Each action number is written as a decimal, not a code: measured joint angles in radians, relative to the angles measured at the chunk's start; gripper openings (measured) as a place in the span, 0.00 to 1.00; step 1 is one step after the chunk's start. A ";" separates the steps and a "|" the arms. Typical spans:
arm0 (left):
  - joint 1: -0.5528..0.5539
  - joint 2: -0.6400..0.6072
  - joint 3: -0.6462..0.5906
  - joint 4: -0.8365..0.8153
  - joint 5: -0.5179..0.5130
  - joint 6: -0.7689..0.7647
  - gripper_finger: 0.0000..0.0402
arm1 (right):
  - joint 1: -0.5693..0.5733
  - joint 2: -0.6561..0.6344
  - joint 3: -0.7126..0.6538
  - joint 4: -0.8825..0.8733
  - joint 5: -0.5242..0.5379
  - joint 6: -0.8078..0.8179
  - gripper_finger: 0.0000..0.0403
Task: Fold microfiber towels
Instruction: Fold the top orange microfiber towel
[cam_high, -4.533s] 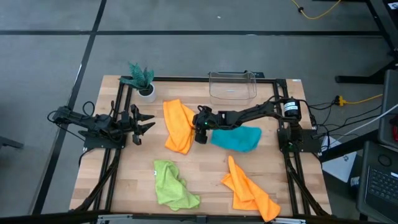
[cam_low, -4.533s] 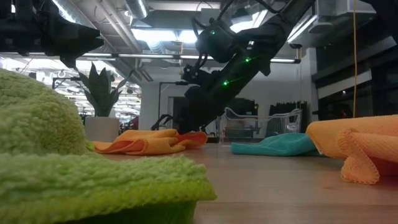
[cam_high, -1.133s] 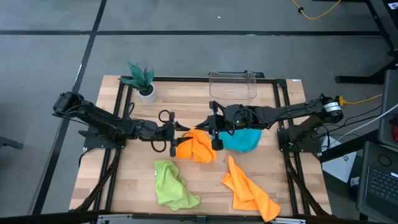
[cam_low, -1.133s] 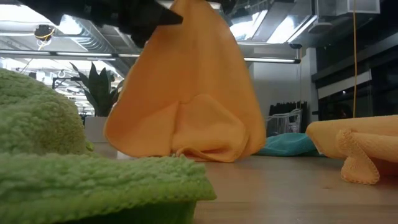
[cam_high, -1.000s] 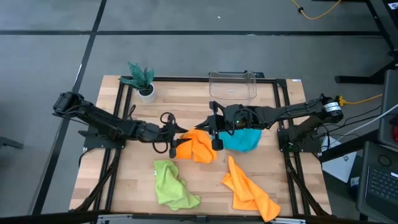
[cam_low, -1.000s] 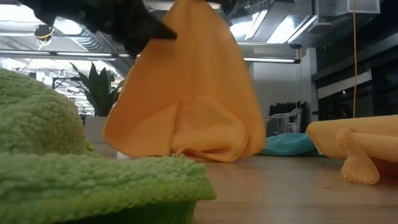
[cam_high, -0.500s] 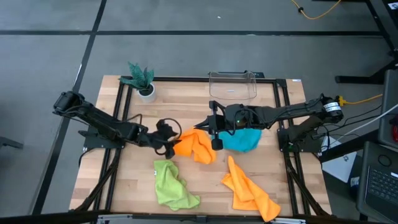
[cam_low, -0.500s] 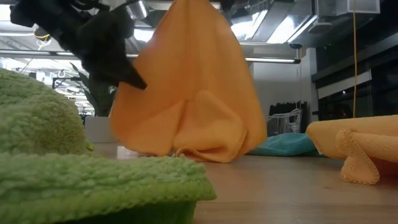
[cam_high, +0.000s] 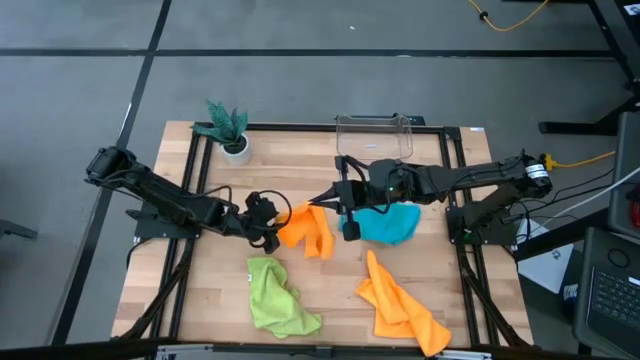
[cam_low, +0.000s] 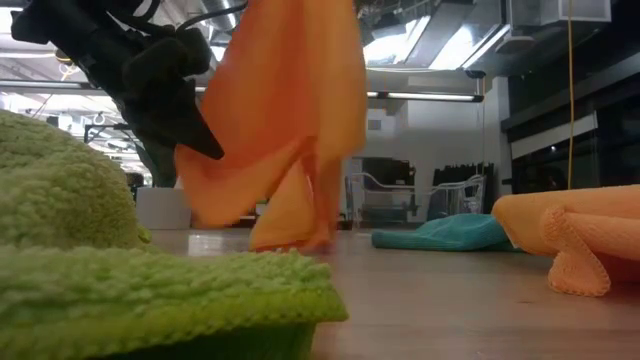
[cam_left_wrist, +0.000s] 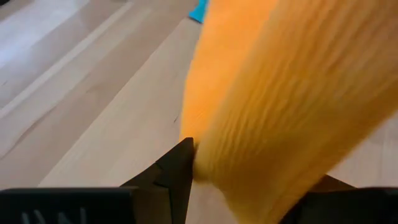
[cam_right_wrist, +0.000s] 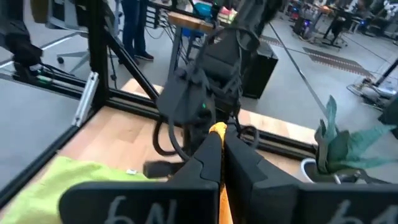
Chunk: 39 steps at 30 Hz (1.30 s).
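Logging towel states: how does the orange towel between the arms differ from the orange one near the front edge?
The held orange towel hangs lifted, pinched at its top by the right hand, with the left hand at its side. The front orange towel lies crumpled on the table, untouched. Both are orange and unfolded.

We see a bright orange towel (cam_high: 305, 229) hanging, a second orange towel (cam_high: 400, 300), a lime green towel (cam_high: 277, 296), a teal-blue towel (cam_high: 388, 223), black arms, a pale wood-grain counter (cam_high: 330, 290), a green plant (cam_high: 224, 124) in a white pot, a clear bin (cam_high: 373, 138)
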<state>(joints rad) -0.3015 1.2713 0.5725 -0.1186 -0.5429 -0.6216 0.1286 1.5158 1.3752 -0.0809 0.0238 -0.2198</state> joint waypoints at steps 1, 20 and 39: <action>0.000 0.000 0.000 -0.001 0.000 0.000 0.36 | 0.003 0.000 0.009 -0.011 0.000 -0.003 0.02; 0.000 0.000 0.000 -0.073 0.048 -0.015 0.36 | 0.033 -0.001 0.183 -0.212 0.001 -0.055 0.02; -0.008 0.000 -0.001 -0.207 0.199 -0.084 0.36 | 0.033 -0.001 0.188 -0.252 0.001 -0.052 0.02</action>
<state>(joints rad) -0.3096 1.2709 0.5716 -0.3257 -0.3435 -0.7052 0.1616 1.5150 1.5631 -0.3327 0.0250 -0.2714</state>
